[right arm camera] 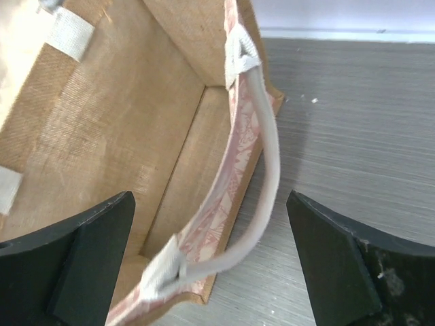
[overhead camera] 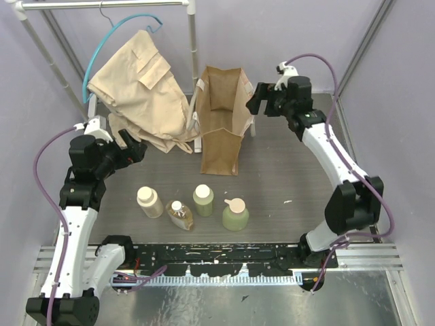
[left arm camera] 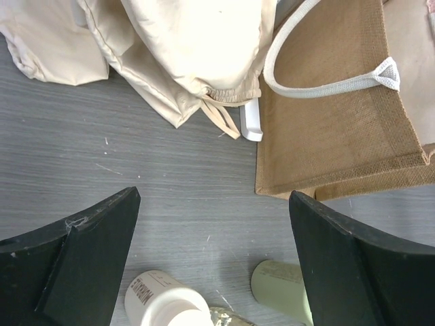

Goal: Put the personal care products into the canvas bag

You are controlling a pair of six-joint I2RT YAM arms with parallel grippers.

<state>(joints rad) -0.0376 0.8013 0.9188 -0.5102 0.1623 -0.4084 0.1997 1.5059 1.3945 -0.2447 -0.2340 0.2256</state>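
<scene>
Canvas bag (overhead camera: 221, 139): upright, mouth open, interior bare where visible.
Cream bottle (overhead camera: 149, 202), amber bottle (overhead camera: 179, 215), green cylinder (overhead camera: 202, 200), rounder green bottle (overhead camera: 235, 214): row on table (overhead camera: 292, 176) near bag; none bagged.
Left gripper (overhead camera: 134, 148), right gripper (overhead camera: 254, 100): jaws spread, empty.
All four placements outstanding.

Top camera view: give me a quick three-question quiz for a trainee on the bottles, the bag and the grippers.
1. True or false: the cream bottle, amber bottle, green cylinder and round green bottle all stand on the table, outside the canvas bag.
2. Which arm's gripper is nearer the bag's open top? A. left B. right C. both equally near
3. Fill in: the left gripper stands ___, holding nothing.

Key: 1 true; 2 B, the right gripper; 3 open.
</scene>
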